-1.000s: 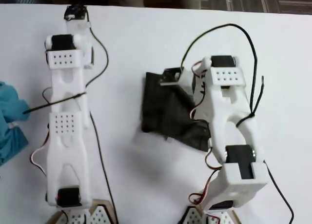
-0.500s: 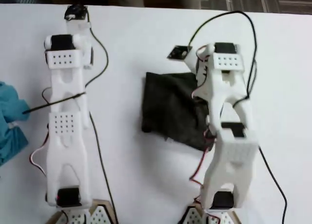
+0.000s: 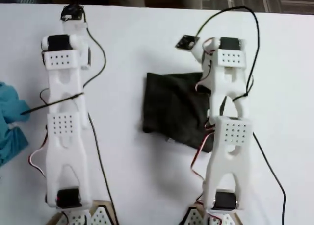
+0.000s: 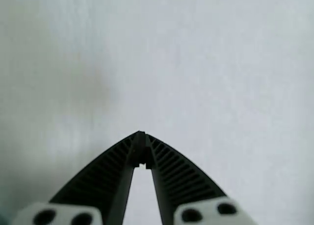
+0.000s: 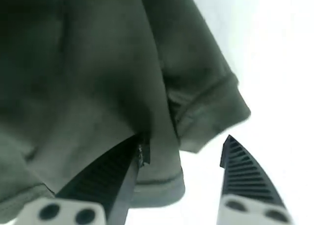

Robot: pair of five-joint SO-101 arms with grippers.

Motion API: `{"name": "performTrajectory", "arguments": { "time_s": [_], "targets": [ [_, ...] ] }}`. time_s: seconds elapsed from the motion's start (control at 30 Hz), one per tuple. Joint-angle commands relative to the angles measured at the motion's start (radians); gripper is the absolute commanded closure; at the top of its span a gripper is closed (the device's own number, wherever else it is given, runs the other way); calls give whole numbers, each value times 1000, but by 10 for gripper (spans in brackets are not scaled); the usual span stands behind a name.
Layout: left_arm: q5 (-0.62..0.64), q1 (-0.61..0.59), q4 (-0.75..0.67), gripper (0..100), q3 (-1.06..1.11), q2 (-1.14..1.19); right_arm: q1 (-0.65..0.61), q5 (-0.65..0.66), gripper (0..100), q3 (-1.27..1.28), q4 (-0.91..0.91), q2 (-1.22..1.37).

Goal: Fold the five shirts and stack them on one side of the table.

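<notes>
The right claw [image 5: 184, 141] is spread wide and grips nothing. Right at its tips lies the dark shirt [image 5: 98, 63]. One of the fingers [image 5: 113, 181] has its tip against the fabric near a hemmed edge, while the other stands apart over bare white desk [image 5: 274, 63]. A folded, hemmed corner of the shirt sits in the gap between the two. Past the tips, the rest of the shirt spreads away in soft creases.

From above, the dark shirt [image 3: 171, 107] lies as a rough, rumpled rectangle in the middle of the desk [image 3: 132, 48]. One side of it is tucked under the right arm [image 3: 230, 137], which stretches across it.

The left claw [image 4: 141, 146] is pressed together, its ribbed black fingers [image 4: 171, 171] meeting at the tip. Just ahead of it and farther on there is plain white desk. The left arm [image 3: 64, 132] lies stretched out straight, well apart from the dark shirt. Farther off to the outer side of that arm, a blue cloth [image 3: 7, 122] is bunched at the desk's edge, well behind the left claw.
</notes>
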Motion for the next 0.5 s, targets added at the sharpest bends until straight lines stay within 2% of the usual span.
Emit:
{"name": "performTrajectory", "arguments": {
  "time_s": [0.0,0.3,0.47],
  "targets": [
    [-9,-12,9,977,-42,-14,48,-9,769,-37,22,-45],
    [-9,-8,-14,977,-41,-14,42,-8,769,233,22,-147],
    [-9,-8,-12,977,-41,-12,25,20,772,273,22,-177]
  ]
}}
